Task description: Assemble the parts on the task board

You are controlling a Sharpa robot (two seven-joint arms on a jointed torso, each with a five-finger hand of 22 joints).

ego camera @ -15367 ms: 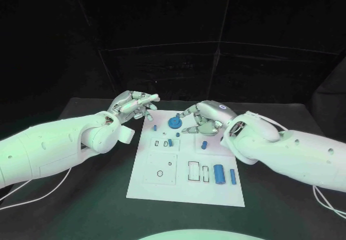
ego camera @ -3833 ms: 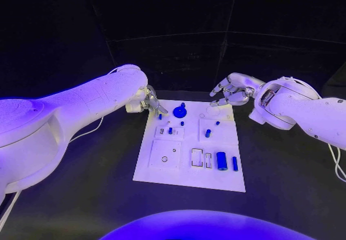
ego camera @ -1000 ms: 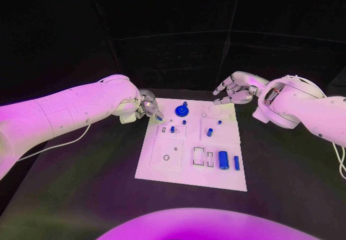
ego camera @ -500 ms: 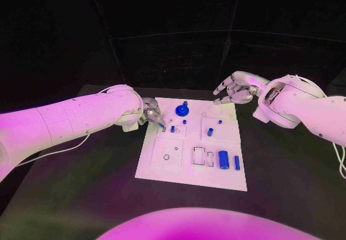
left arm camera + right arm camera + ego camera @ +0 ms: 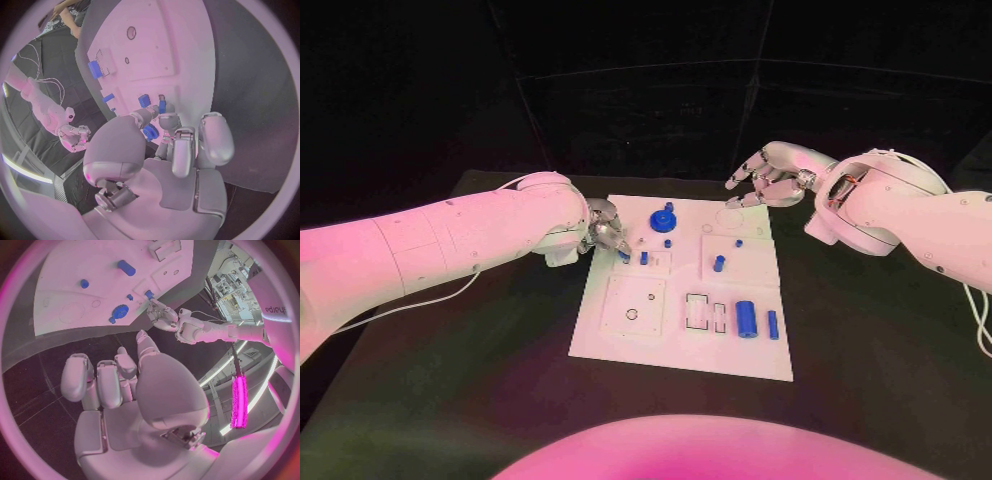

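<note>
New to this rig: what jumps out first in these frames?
The white task board in the middle of the black table, dotted with small blue parts: a round blue knob at its far end, a fat blue cylinder near its right front. The left hand sits at the board's far-left edge, fingertips down by a small blue part. The right hand hovers above the far-right corner, fingers curled, holding nothing visible.

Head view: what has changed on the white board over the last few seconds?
The left hand has crept along the task board's left edge toward the robot, fingertips now by the small slot parts. The right hand stays raised above the far right corner. One small blue part has moved to the left slot; the other blue parts have not moved.
</note>
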